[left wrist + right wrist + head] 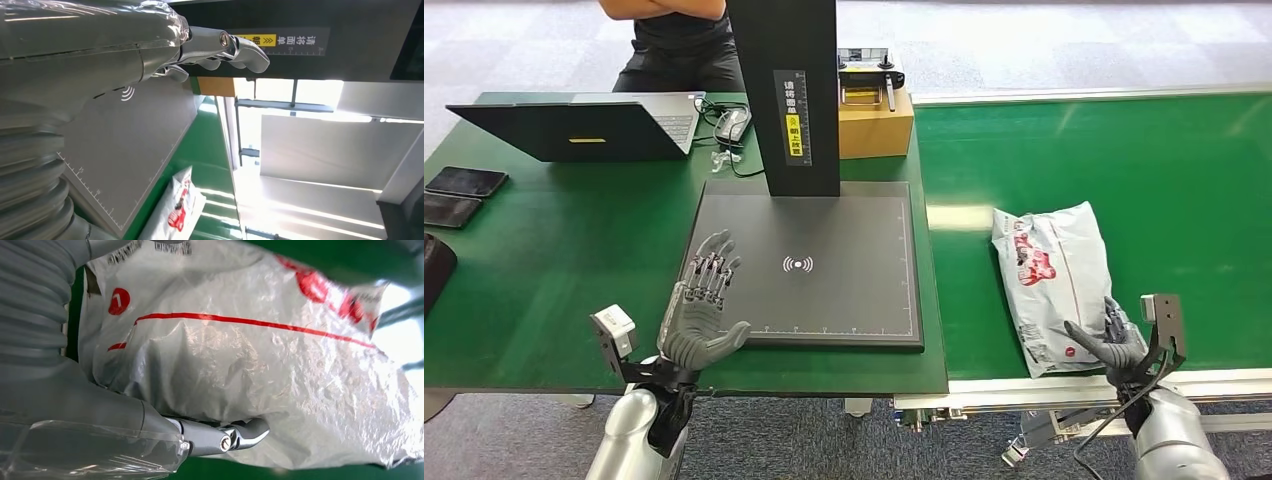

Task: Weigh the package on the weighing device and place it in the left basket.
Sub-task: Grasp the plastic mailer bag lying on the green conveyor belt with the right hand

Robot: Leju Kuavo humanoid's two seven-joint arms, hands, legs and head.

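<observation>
The package [1049,270], a white plastic mailer with red print, lies flat on the green conveyor belt [1184,180] to the right of the scale. My right hand [1114,345] is moving at the package's near corner with its fingers spread. In the right wrist view the thumb [240,435] lies against the crinkled package [250,355]. The weighing device is a dark grey plate [844,230] with a black column [784,90] at its back. My left hand [699,310] hovers over the plate's front left corner, fingers apart and holding nothing. The left wrist view shows the plate [135,145] and the package [175,210] beyond it.
An open laptop [584,125], cables [729,130] and two phones [464,182] lie on the green table at the back left. A cardboard box [876,120] stands behind the scale. A person [674,40] in dark clothes sits past the table's far edge.
</observation>
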